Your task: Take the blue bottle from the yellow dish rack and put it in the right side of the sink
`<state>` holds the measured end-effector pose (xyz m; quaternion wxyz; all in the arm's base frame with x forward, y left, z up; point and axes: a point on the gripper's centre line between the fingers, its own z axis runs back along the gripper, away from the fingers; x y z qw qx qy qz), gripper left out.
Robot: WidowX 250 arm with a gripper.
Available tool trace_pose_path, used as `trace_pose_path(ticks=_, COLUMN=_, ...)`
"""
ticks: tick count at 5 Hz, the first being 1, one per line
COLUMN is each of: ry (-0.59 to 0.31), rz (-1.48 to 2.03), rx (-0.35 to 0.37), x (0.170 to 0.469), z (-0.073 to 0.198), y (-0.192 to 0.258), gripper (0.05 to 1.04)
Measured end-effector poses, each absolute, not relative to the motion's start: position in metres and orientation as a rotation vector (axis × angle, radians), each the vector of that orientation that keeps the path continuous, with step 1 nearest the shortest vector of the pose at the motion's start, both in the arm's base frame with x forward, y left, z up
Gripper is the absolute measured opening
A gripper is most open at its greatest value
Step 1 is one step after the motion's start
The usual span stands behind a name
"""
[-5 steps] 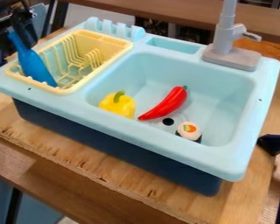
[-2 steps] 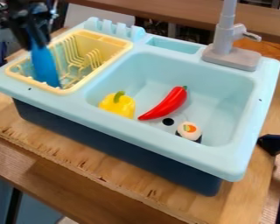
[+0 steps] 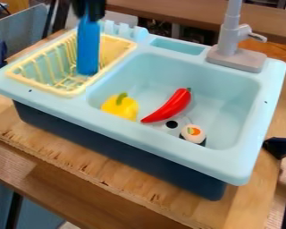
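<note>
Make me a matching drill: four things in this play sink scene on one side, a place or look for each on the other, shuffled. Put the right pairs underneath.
Things
1. Blue object
2. Bell pepper
3. Chilli
4. Sushi roll

Places and looks
A. Pale on top, with an orange patch
B. Long, red and pointed
C. Upright in the pincer
D. In the basin, the food nearest the yellow rack

Right pairs: 1-C, 2-D, 3-B, 4-A
</note>
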<state>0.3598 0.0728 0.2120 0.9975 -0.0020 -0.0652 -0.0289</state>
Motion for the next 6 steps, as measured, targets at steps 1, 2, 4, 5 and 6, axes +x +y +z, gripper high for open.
trace_pose_path(ticks=1, ry=-0.189, rz=-0.157, rx=0.016, x=0.37, z=0.241, y=0.025, gripper=0.328)
trace_pose_path(ticks=2, ry=-0.213, rz=-0.194, rx=0.067, x=0.376, z=0.256, y=0.003, gripper=0.328)
trace_pose_path(ticks=4, ry=-0.206, rz=-0.31, rx=0.012, x=0.377, z=0.246, y=-0.037, gripper=0.328)
trace_pose_path(ticks=5, ry=-0.179, rz=-0.354, rx=0.005, x=0.374, z=0.231, y=-0.05, gripper=0.328)
trace_pose_path(ticks=6, ry=-0.14, rz=-0.389, rx=0.008, x=0.379, z=0.212, y=-0.057, gripper=0.328)
